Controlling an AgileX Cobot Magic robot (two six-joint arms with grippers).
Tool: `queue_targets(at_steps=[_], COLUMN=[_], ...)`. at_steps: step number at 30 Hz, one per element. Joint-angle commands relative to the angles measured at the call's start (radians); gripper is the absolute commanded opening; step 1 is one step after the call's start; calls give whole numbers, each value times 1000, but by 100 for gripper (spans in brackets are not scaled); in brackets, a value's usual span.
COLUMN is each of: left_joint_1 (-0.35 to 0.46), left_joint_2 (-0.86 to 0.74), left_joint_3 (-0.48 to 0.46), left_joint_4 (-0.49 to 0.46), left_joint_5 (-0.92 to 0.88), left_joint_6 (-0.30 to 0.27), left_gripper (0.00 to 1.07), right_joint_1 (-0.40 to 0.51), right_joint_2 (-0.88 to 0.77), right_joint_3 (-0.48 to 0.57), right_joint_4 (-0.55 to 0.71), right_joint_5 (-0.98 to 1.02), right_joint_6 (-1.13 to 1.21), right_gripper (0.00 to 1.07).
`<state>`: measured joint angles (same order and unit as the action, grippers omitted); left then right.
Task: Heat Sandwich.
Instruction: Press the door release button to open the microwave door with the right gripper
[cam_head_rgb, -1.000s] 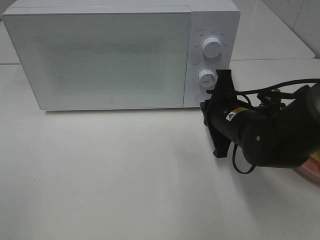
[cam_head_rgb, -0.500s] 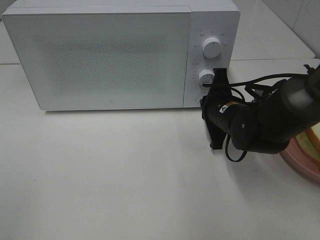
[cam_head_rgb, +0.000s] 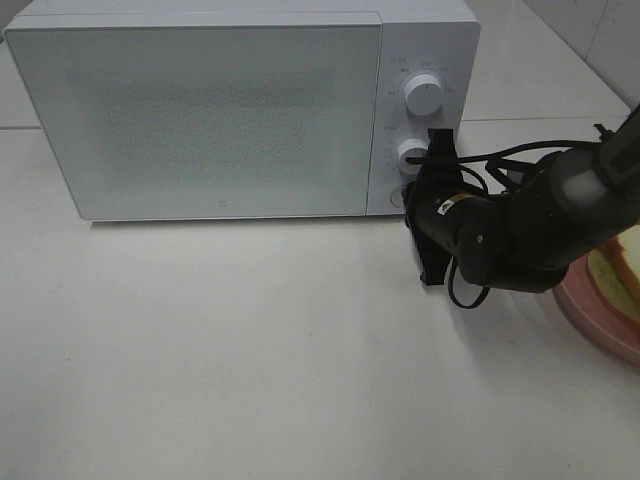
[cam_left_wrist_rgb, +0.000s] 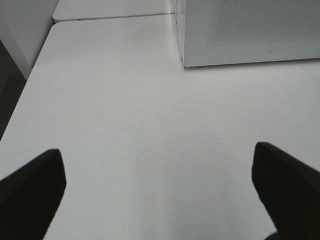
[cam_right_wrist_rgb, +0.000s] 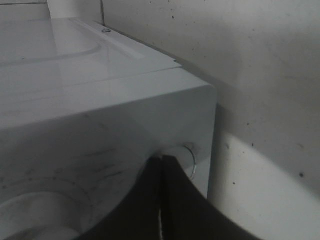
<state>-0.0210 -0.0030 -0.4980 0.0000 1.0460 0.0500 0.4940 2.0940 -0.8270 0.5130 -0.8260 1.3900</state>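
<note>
While the right claw (cam_right_wrist_rgb: 161, 167) sits with its tips pressed together at the round button (cam_right_wrist_rgb: 189, 151) low on the microwave (cam_head_rgb: 200, 110) panel, seemingly touching it, the door (cam_head_rgb: 210, 125) is shut. I judge this step to be the door release.

Sandwich (cam_head_rgb: 618, 272): on the pink plate (cam_head_rgb: 595, 325), well behind this claw, beyond the arm's elbow, not yet picked up.

Left claw (cam_left_wrist_rgb: 157, 155): spread wide, holding nothing, over bare worktop (cam_left_wrist_rgb: 150, 100), with the microwave's lower corner ahead of it.

Risks:
- The tips look off-centre on the button. A push could slide them onto the panel and shove the microwave back.
- Cables loop just beside the lower knob (cam_head_rgb: 411, 154) and could snag it on retreat.
- The elbow is close to the plate, so a wide swing could knock the sandwich.
</note>
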Motion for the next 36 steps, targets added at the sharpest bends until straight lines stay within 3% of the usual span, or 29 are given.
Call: queue_targets(at_steps=[1, 20, 36], left_joint_1=[0, 0, 0], left_joint_2=[-26, -26, -26], left_joint_3=[5, 5, 5], left_joint_4=[0, 0, 0], left_joint_5=[-11, -11, -11], left_joint_6=[-4, -4, -4], left_gripper=[96, 96, 96], right_joint_1=[-7, -7, -30], right_joint_2=[18, 24, 77], right_joint_3=[-36, -47, -198], right_joint_4=[-25, 14, 61], right_joint_5=[-5, -204, -236], right_joint_6=[-14, -42, -110], right_gripper=[0, 0, 0])
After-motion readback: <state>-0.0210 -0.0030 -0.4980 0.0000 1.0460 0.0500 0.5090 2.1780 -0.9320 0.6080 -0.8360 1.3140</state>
